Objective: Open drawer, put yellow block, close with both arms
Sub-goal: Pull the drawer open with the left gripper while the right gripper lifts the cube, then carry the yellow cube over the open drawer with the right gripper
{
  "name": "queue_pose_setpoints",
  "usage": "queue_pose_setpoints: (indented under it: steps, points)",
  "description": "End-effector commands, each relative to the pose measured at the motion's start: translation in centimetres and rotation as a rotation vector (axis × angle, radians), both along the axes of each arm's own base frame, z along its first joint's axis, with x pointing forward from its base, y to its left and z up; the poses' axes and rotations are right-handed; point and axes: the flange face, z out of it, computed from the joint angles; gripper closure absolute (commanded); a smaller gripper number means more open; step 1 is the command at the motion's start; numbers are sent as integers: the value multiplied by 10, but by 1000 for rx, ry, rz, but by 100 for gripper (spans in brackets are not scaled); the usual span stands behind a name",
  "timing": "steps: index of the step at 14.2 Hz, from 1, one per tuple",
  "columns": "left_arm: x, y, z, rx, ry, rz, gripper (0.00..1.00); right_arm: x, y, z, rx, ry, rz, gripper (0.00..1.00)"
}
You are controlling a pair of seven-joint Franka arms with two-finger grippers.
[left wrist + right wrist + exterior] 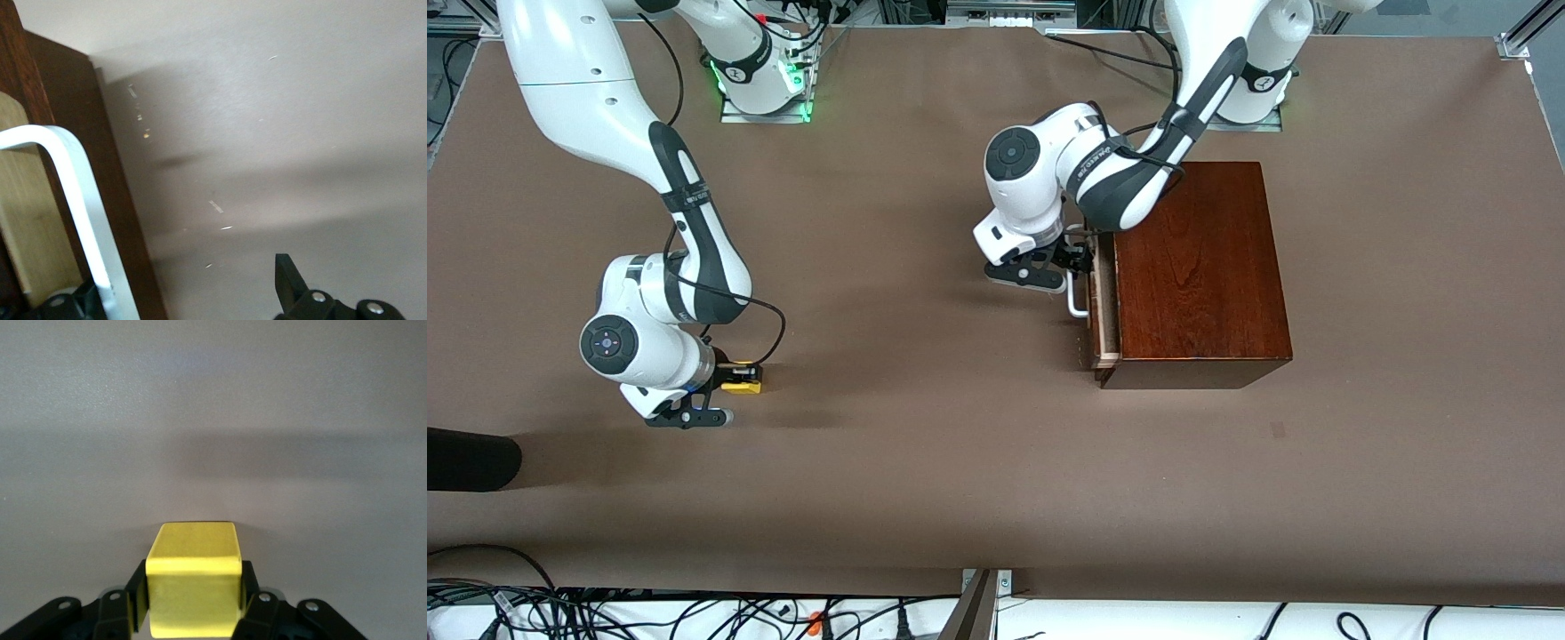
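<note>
The drawer (1104,307) of the dark-brown wooden box (1200,267) is pulled out a little, and a strip of its pale wood shows. Its white bar handle (1075,302) also shows in the left wrist view (80,207). My left gripper (1079,258) is open at the handle. In the left wrist view (180,283) the bar runs between its fingers, close to one finger. My right gripper (729,384) is shut on the yellow block (743,384) low over the table at the right arm's end. The right wrist view shows the block (193,587) squeezed between both fingers (137,597).
The brown table cover (925,462) spreads wide between the block and the box. A black object (471,458) lies at the table edge by the right arm's end. Cables run along the edge nearest the front camera.
</note>
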Motion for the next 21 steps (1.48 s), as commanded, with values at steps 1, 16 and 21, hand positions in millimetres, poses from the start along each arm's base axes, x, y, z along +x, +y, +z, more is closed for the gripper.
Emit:
queue_pose_setpoints:
  steps: [1,16,21]
  points:
    - [-1,-26,-4,-60,-32,-6,0,2,-2,10,17,-12,11,70]
    - [3,-53,12,-168,-8,62,0,23,29,213,58,-52,192,70]
    - [13,-49,33,-172,-29,42,0,23,60,235,80,-78,264,70]
